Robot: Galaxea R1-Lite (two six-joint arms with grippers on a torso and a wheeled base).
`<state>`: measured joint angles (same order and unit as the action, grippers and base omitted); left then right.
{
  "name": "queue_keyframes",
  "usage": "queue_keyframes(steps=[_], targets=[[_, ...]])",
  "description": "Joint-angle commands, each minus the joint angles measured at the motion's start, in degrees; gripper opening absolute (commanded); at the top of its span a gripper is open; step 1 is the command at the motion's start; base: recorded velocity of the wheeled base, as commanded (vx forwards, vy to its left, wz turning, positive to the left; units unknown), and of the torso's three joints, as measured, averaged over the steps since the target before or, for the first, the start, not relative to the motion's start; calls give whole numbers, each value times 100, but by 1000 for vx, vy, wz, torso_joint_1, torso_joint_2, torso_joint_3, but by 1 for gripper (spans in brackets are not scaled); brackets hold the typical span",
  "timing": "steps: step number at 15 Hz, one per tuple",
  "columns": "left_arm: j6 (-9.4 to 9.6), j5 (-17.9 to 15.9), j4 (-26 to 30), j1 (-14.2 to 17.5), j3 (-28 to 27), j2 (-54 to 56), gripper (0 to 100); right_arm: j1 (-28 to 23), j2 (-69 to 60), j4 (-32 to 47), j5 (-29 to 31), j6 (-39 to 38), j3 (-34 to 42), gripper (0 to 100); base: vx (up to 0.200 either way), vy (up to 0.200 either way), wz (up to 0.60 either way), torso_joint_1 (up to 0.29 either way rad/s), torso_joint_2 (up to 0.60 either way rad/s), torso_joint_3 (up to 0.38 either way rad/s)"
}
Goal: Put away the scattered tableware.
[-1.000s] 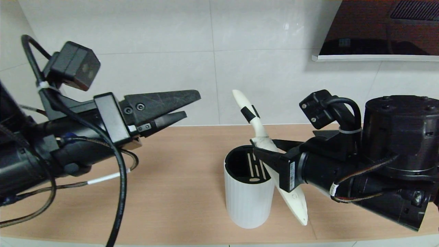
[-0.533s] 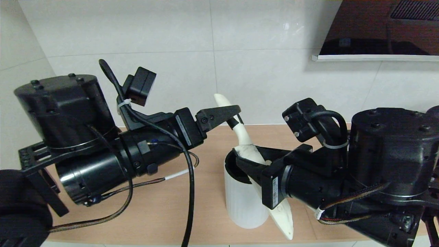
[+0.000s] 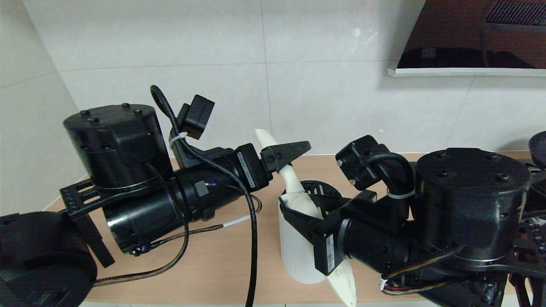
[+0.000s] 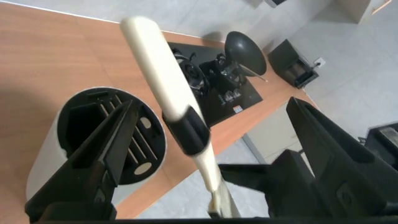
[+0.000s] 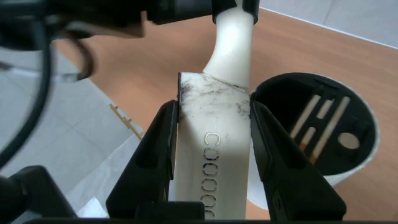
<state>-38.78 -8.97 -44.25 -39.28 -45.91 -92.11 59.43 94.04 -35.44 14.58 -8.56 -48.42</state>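
Observation:
A cream-white utensil (image 3: 292, 179) with a black band on its handle stands tilted beside the rim of a white cylindrical holder (image 3: 294, 256) with a black slotted insert. My right gripper (image 3: 300, 209) is shut on the utensil's broad middle part (image 5: 214, 118), its jaws pressing both sides (image 5: 214, 162). The utensil's lower tip hangs outside the holder's wall, toward the counter's front edge. My left gripper (image 3: 286, 162) is open, with the banded handle (image 4: 168, 81) between its spread fingers (image 4: 106, 155) and touching neither. The holder (image 4: 46, 155) sits below them.
The holder (image 5: 364, 165) stands on a wooden counter (image 3: 222, 256) near its front edge, with a tiled wall behind. A black stove (image 4: 217, 68) with a dark pan (image 4: 245, 53) is further along the counter. A range hood (image 3: 469, 34) hangs at upper right.
My left arm has swung right, and its open fingers now straddle the utensil's handle. My right gripper has carried the utensil left and lower, closer to the holder's rim.

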Motion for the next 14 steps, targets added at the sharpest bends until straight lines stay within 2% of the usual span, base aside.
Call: queue_keyframes(steps=[1, 5, 6, 14], targets=[[-7, 1, -5, -1, -6, -17, 100, 25, 18, -25, 1, 3, 8, 0, 0, 0, 0, 0, 0, 0], [2, 10, -5, -1, 3, -61, 100, 95, -8, -192, 10, 12, 87, 0, 0, 0, 0, 0, 0, 0], [2, 18, -5, -1, -6, -61, 0, 95, -8, -192, 10, 12, 96, 0, 0, 0, 0, 0, 0, 0], [2, 10, -5, -1, -14, -52, 0, 104, 0, -209, 63, 3, 96, 0, 0, 0, 0, 0, 0, 0]])
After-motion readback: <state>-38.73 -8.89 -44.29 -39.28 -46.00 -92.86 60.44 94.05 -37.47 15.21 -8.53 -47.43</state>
